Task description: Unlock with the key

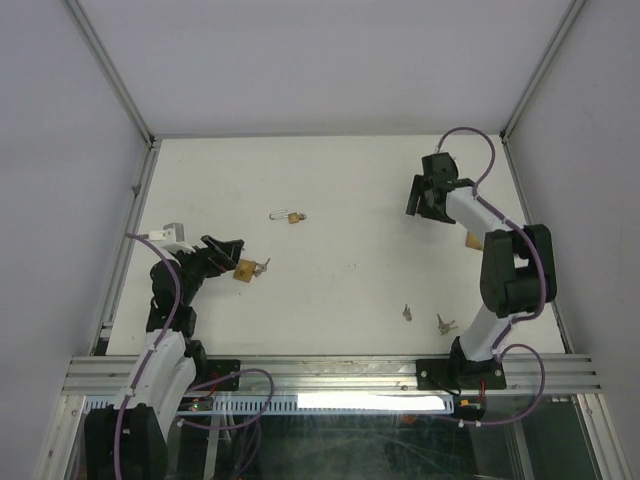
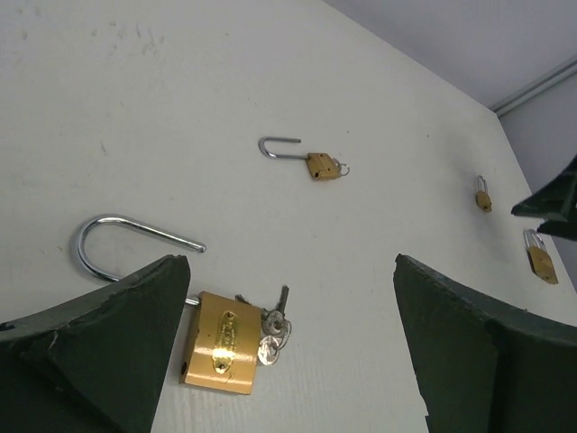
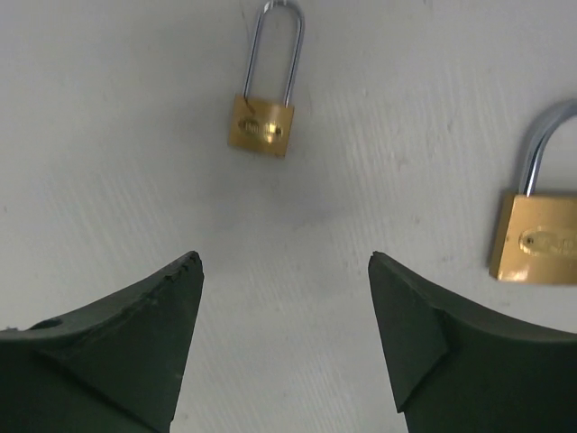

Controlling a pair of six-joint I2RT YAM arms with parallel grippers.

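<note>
- The left claw hangs over the left side of the surface. Its fingers are spread wide and grip nothing.
- Just beside its left finger lies the large brass padlock with its shackle swung open and a bunch of keys at its lower end. In the wrist view the finger overlaps the shackle's leg, and I cannot tell whether they touch.
- Farther out toward the middle lies a smaller open padlock, well apart from both claws.
- Near the front edge, right of the middle, lie a loose key and a second key just beside it.
- The right claw hovers over the far right, its fingers parted with nothing between them. Under it lie a small shut padlock and a bigger shut padlock, both flat and clear of the fingers.
</note>
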